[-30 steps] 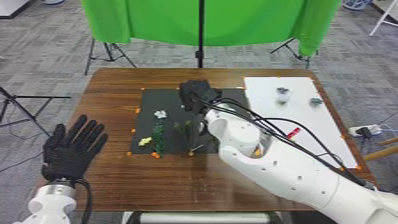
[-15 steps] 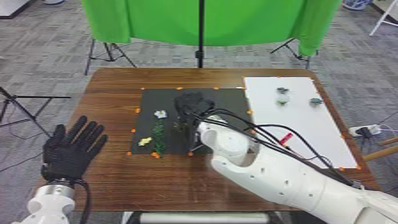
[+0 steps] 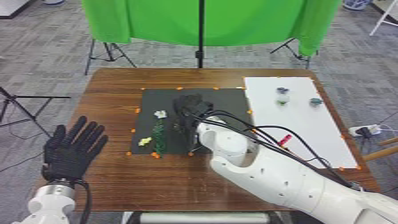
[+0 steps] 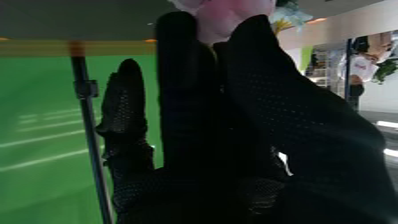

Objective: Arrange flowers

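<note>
Shows 1 pink flower (image 4: pixel 218 17) at R hand (image 3: pixel 191 105)'s end, can't tell if gripped, straight, released fingers on L hand (image 3: pixel 67 157), 1 white flower (image 3: pixel 160 114) & 1 yellow flower (image 3: pixel 144 142) on blk mat (image 3: pixel 233 99), 3 blooms (image 3: pixel 315 101) opp.

Here's the brown wooden surface (image 3: pixel 111 100), spread right across the middle of the frame! A dark mat (image 3: pixel 226 100) lies at its centre, and look, a white flower (image 3: pixel 160 114) with a green stem (image 3: pixel 159 135) stretches down the mat's left part, a yellow flower (image 3: pixel 145 142) just beside it, lower left! Over to the right, a white sheet (image 3: pixel 266 117) carries small bluish pieces (image 3: pixel 315 102) towards its top and a red item (image 3: pixel 284 140) lower down, with orange marks (image 3: pixel 155 155) dotting both borders!
</note>
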